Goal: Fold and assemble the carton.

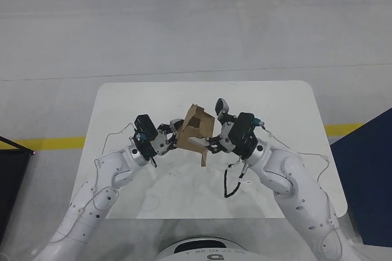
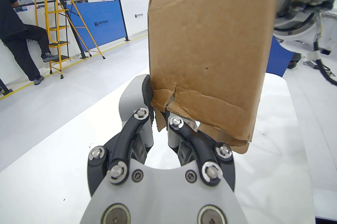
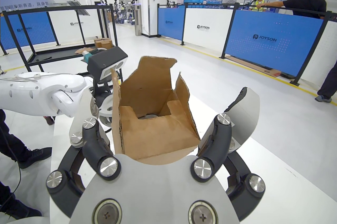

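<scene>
Above the middle of the bench [image 1: 281,111] the carton [image 1: 197,130] hangs half-formed, flaps unclosed; left gripper [image 2: 158,107] pinches its edge; right gripper [image 3: 173,106] gapes wide.

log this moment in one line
carton flaps open | left gripper shut on carton edge | right gripper open around carton

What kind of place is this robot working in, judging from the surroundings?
Probably a factory hall or robot test area: blue and white partition panels fence the floor, a yellow step ladder stands nearby, and a yellow floor line runs past the table.
</scene>
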Tool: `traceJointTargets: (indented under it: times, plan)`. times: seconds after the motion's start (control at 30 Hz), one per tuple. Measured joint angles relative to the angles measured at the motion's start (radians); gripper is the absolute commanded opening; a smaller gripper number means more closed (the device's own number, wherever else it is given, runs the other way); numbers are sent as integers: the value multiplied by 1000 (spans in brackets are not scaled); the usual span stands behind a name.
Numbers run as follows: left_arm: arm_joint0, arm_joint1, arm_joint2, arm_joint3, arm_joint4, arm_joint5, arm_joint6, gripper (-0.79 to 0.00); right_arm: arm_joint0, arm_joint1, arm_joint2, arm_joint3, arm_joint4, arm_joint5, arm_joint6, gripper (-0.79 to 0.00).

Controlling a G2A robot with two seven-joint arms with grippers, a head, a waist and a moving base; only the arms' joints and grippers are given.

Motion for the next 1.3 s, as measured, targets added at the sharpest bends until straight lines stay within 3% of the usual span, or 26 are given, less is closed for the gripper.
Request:
traceJointTargets:
  times: [0.3,0.67,1.3]
  plan:
    - [22,4,-18,-8,22,9,28,-785,7,-3,17,-4,116,31,6,0]
    - [24,4,-19,-9,26,14,32,-785,5,3,-2,-22,52,50,141,0]
    - [24,4,-19,-9,26,14,32,-785,10,5,-8,-34,15,101,176,0]
